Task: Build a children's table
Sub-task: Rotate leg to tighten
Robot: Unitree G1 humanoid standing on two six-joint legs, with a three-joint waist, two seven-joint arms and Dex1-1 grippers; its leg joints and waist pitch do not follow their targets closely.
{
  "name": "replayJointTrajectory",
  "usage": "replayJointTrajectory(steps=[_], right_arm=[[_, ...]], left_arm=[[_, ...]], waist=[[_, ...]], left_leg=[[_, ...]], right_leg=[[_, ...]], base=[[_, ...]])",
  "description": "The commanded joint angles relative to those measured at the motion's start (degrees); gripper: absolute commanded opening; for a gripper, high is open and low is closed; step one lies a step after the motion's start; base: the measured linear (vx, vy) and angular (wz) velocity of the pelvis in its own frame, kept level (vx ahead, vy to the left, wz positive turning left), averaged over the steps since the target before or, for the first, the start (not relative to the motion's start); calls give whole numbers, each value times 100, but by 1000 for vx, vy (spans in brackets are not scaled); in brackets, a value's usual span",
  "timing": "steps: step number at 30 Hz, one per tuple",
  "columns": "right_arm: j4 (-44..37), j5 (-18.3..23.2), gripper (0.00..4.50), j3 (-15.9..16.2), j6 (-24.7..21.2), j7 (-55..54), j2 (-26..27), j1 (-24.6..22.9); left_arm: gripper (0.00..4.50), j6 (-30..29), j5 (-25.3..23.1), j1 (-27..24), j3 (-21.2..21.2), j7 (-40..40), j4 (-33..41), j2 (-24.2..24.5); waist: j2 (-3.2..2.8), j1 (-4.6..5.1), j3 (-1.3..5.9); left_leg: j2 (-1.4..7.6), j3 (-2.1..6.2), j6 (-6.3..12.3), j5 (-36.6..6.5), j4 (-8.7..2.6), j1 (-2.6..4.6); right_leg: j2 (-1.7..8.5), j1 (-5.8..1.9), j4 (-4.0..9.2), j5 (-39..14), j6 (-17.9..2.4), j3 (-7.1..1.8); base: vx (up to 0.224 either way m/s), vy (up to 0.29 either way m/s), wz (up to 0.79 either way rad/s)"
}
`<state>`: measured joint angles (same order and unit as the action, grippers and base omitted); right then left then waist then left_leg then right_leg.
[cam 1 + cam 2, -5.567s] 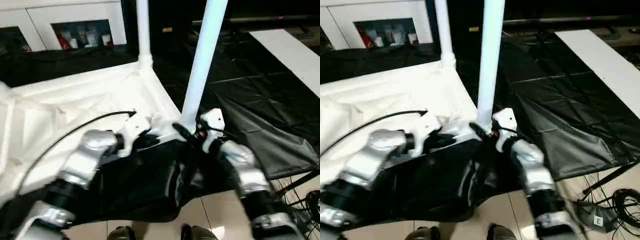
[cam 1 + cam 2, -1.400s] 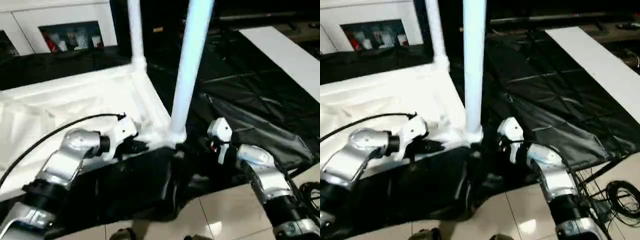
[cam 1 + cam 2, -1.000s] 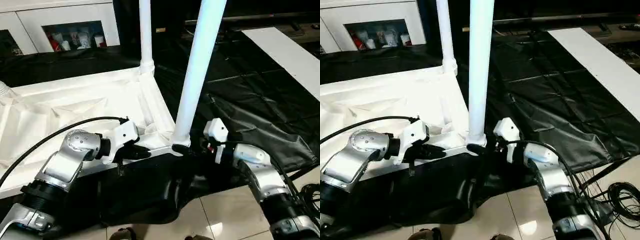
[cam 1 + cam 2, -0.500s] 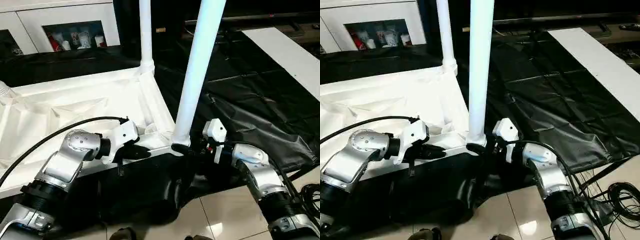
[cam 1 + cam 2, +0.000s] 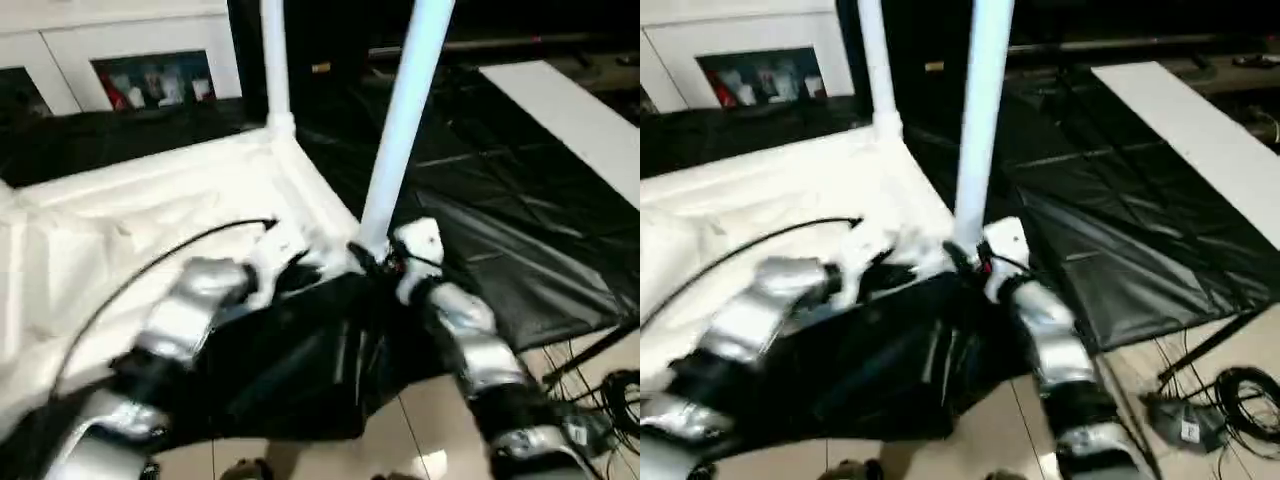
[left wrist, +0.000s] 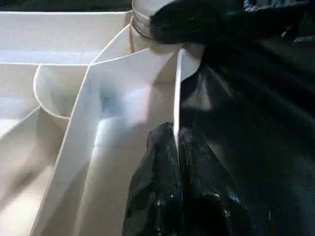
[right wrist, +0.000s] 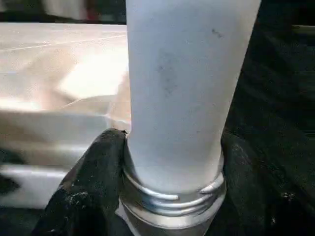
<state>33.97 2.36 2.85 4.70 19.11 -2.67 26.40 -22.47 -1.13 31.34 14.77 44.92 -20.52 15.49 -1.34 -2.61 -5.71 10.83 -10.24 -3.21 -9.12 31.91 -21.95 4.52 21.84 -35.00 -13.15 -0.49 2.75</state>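
Left end effector (image 6: 175,142) pinching tabletop rim (image 6: 176,93), right end effector (image 7: 170,162) clasping leg (image 7: 182,88) base

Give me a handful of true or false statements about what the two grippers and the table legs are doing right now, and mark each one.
1. The left gripper has its fingers pinched on the thin rim of the upturned table top. True.
2. The right gripper has its fingers on either side of the near leg at its threaded base. True.
3. The near leg lies flat on the black sheet. False: it stands upright in a corner socket.
4. No other leg is fitted. False: a far leg stands at another corner.
5. The table top rests on bare floor. False: it lies on the black sheet.
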Motion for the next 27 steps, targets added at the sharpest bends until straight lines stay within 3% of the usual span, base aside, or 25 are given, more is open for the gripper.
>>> replayJointTrajectory(steps=[1, 4, 10, 11, 13, 15, 17, 18, 19, 21, 23, 25, 26, 27], right_arm=[[338, -35, 261, 165, -348, -328, 319, -116], [639, -24, 261, 46, -502, -1096, 917, 55], [877, -154, 261, 112, -329, -1161, 1125, 238], [820, -68, 296, 106, -311, -971, 1110, 217], [725, -9, 331, 84, -252, -836, 1055, 191], [663, -46, 352, 44, -164, -852, 995, 190], [569, -44, 368, -9, -73, -752, 873, 191], [548, -58, 377, -31, -15, -732, 814, 200], [531, -95, 383, -49, 54, -753, 741, 209], [420, -148, 400, -84, 338, -666, 471, 199], [420, -148, 400, -84, 338, -666, 471, 199], [139, 66, 412, -125, 479, 5, 136, 80], [-115, 301, 412, -162, 459, 689, -118, -48], [-115, 301, 412, -162, 459, 689, -118, -48]], left_arm=[[0, -280, -162, -50, 68, -608, -453, -247], [0, -371, -270, 150, -76, -1362, -824, -722], [0, -306, -353, 174, 47, -1383, -870, -859], [0, -267, -360, 159, 62, -1347, -853, -831], [0, -218, -367, 124, 82, -1251, -814, -766], [0, -132, -377, 93, 93, -1143, -792, -702], [0, 49, -383, 28, 116, -957, -712, -591], [0, 148, -396, 7, 122, -899, -690, -547], [0, 212, -411, -11, 126, -860, -672, -506], [0, 340, -374, -87, 143, -620, -536, -340], [0, 340, -374, -87, 143, -620, -536, -340], [0, 497, -333, -169, 164, -306, -381, -93], [0, 702, -291, -227, 177, -52, -303, 109], [0, 702, -291, -227, 177, -52, -303, 109]], waist=[[0, 32, 205], [27, 52, 193], [28, 64, 179], [27, 69, 181], [27, 63, 211], [20, 80, 202], [37, 100, 234], [33, 117, 225], [35, 110, 211], [54, 101, 216], [57, 67, 257], [74, 50, 268], [63, 29, 289], [62, 23, 299]], left_leg=[[232, 101, -138, -1977, -468, 129], [217, 103, -173, -2230, -482, 151], [206, 150, -210, -2669, -517, 167], [208, 153, -208, -2663, -524, 164], [218, 146, -152, -2392, -547, 131], [220, 140, -96, -2360, -550, 110], [216, 148, -24, -2066, -547, 33], [211, 143, 18, -1970, -550, 14], [219, 121, 22, -2154, -539, 70], [221, 109, 18, -2178, -522, 77], [215, 72, 157, -1627, -485, 53], [201, 57, 288, -1378, -456, 28], [190, 42, 501, -1002, -405, 16], [199, 41, 572, -870, -384, 10]], right_leg=[[346, -53, 557, -1836, -956, -270], [346, -4, 588, -2014, -844, -300], [369, 49, 673, -2550, -511, -310], [368, 45, 677, -2531, -498, -307], [345, 7, 652, -2011, -530, -300], [342, 2, 641, -1825, -599, -304], [348, -65, 600, -1514, -675, -292], [335, -71, 595, -1473, -731, -272], [346, -14, 639, -1743, -756, -289], [372, -12, 665, -1967, -767, -314], [358, -45, 612, -1372, -861, -321], [358, -81, 587, -1045, -909, -309], [338, -111, 535, -466, -987, -292], [339, -124, 505, -233, -1031, -292]], base=[[0, 0, 0], [0, 0, 0], [0, 0, 0], [0, 0, 0], [0, 0, 0], [0, 0, 0], [0, 0, 0], [0, 0, 0], [0, 0, 0], [0, 0, 0], [0, 0, 0], [0, 0, 0], [0, 0, 0], [53, -30, -1]])
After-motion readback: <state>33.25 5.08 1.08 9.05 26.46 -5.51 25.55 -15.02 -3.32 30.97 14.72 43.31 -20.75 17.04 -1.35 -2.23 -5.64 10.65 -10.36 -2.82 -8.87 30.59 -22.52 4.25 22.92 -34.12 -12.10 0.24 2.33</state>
